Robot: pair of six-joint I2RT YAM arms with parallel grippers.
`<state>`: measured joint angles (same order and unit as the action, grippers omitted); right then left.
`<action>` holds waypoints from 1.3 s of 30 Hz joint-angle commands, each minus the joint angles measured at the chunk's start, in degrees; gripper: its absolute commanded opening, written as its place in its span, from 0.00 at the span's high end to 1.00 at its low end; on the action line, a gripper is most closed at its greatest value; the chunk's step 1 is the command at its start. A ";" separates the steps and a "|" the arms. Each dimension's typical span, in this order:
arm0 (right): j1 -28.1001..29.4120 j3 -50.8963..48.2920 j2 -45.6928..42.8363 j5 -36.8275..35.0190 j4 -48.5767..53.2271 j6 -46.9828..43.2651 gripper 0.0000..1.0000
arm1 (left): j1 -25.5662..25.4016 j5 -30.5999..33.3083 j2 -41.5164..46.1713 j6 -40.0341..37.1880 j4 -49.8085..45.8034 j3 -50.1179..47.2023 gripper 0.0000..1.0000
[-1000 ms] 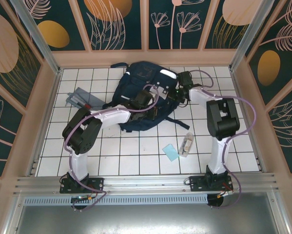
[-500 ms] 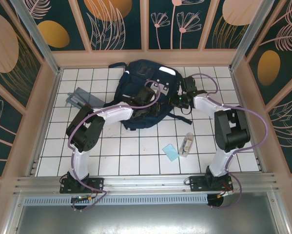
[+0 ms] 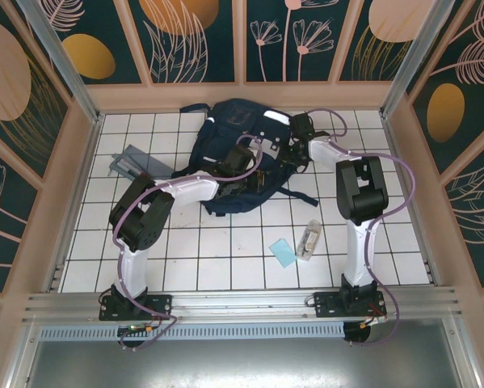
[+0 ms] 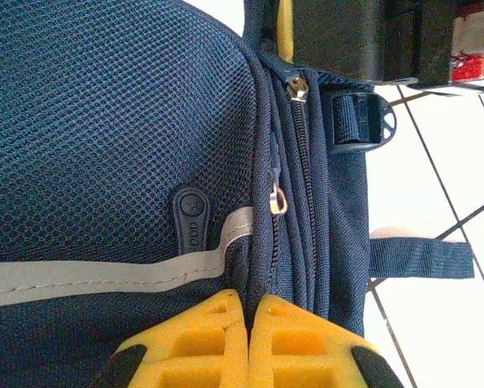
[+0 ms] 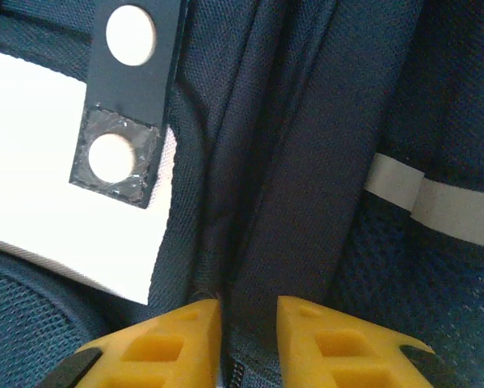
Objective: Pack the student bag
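The navy student bag [image 3: 235, 133] lies at the back middle of the tiled table, white patch [image 3: 275, 120] up. My left gripper [image 3: 246, 170] rests on its near part. In the left wrist view the left gripper [image 4: 247, 301] is shut, its yellow fingertips pinching a fold of the student bag [image 4: 104, 121] beside a zip with a metal pull [image 4: 278, 198]. My right gripper [image 3: 290, 149] is at the bag's right side. Its fingers [image 5: 248, 305] stand slightly apart, open, with a ridge of bag fabric [image 5: 306, 162] and zip teeth between them, next to the white patch [image 5: 48, 178].
A flat grey pouch [image 3: 132, 164] lies at the left. A light blue card [image 3: 284, 252] and a clear packet [image 3: 309, 239] sit on the white tiles [image 3: 225, 242] at the near right. Wooden walls close in the table on three sides.
The right gripper's jaws have parted from shut. The right arm's elbow swung out to the right and came back in. The left gripper has stayed shut on the bag.
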<state>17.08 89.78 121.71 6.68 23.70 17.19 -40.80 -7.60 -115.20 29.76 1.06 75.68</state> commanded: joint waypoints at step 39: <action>3.48 -1.08 -0.83 -7.24 8.49 0.72 0.76 | 0.14 -2.95 0.15 2.17 2.67 0.52 1.00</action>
<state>19.90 93.06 123.70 0.56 26.06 17.08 -40.80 -10.09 -115.20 31.18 2.35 75.05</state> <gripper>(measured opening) 0.236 0.057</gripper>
